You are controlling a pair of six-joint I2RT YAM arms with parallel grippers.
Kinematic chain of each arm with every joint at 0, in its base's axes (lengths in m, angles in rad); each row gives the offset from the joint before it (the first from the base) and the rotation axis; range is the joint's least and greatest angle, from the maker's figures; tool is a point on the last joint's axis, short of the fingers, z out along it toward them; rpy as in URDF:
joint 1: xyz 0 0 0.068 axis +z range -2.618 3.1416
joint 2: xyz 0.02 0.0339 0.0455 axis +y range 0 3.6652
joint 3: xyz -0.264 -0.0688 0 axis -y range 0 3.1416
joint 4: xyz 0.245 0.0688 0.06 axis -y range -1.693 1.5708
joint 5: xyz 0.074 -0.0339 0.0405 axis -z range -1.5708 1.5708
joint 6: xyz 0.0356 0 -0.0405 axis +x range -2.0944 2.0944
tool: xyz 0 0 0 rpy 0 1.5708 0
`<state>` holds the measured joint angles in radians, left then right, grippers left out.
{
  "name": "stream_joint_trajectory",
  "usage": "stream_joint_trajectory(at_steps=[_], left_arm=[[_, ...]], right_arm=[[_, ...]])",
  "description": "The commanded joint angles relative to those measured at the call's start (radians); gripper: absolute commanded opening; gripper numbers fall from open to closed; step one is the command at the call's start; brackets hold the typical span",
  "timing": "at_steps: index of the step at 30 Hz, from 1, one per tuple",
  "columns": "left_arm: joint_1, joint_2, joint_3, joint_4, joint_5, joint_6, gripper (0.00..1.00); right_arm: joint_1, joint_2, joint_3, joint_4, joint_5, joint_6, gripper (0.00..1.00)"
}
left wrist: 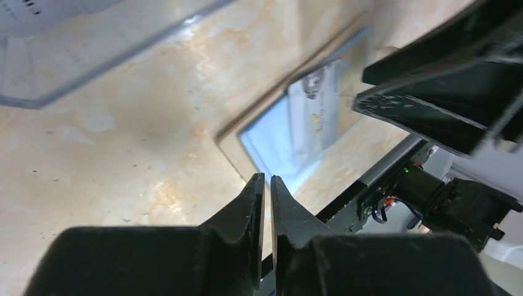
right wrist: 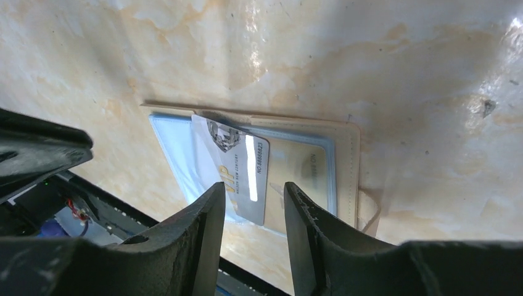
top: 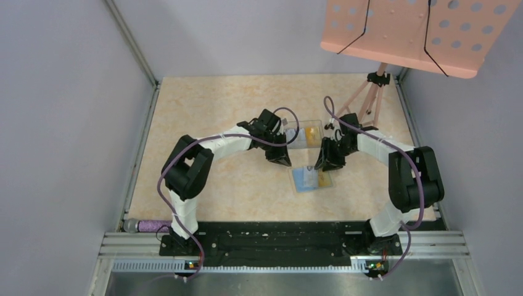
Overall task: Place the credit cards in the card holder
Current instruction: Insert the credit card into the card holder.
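The holder (right wrist: 346,154) is laid open on the table (top: 216,111), between the two grippers. A silver card (right wrist: 231,163) is seen lying askew across its blue-lined half, with one end close to the top edge (whether any of it has entered a pocket cannot be told). A gold card (right wrist: 302,169) is already seated under the clear window of the other half. The right gripper (right wrist: 253,188) is held by the silver card's upper end, jaws moderately apart, with nothing clamped between them. The left gripper (left wrist: 266,179) is poised just beside a corner of the holder, its jaws drawn to a thin slit and empty.

The step in hand is judged to be the seating of the silver card. The card would best be squared to the pocket mouth first. It could then be slid in flat by a push on its free end. The holder should be pinned meanwhile by the left gripper, so that it is not dragged over the smooth table.

Behind the holder a clear tray (top: 308,122) is set, with a yellow card (top: 310,132) left in it. Room is tight, since the grippers are near each other over the holder, and a collision is to be guarded against. A peach stand (top: 419,31) at the far right corner is well apart.
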<state>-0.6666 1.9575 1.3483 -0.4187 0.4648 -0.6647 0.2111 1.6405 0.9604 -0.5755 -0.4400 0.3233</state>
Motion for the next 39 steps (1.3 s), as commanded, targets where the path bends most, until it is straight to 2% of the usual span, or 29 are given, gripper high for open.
stream_joint_trajectory(at_steps=[1, 7, 11, 14, 21, 28, 33, 39], left_arm=[[-0.027, -0.066, 0.026, 0.049, 0.009, 0.024, 0.13], [-0.066, 0.046, 0.097, 0.054, 0.112, 0.033, 0.05], [-0.090, 0.122, 0.139, 0.039, 0.139, 0.046, 0.03], [-0.096, 0.163, 0.169, -0.014, 0.123, 0.063, 0.00], [-0.100, 0.228, 0.197, -0.142, 0.045, 0.100, 0.00], [-0.102, 0.243, 0.198, -0.163, 0.022, 0.103, 0.00], [-0.102, 0.247, 0.200, -0.164, 0.023, 0.104, 0.00], [-0.102, 0.248, 0.199, -0.166, 0.023, 0.105, 0.00]], right_arm=[[-0.023, -0.048, -0.035, 0.000, -0.043, 0.001, 0.41], [-0.057, -0.039, -0.105, 0.060, -0.119, 0.039, 0.43], [-0.075, -0.019, -0.148, 0.131, -0.173, 0.072, 0.43], [-0.078, 0.003, -0.161, 0.155, -0.183, 0.080, 0.44], [-0.086, 0.056, -0.192, 0.220, -0.177, 0.079, 0.44], [-0.084, 0.078, -0.206, 0.295, -0.261, 0.077, 0.44], [-0.085, 0.036, -0.214, 0.314, -0.308, 0.081, 0.39], [-0.101, -0.037, -0.241, 0.381, -0.350, 0.115, 0.23]])
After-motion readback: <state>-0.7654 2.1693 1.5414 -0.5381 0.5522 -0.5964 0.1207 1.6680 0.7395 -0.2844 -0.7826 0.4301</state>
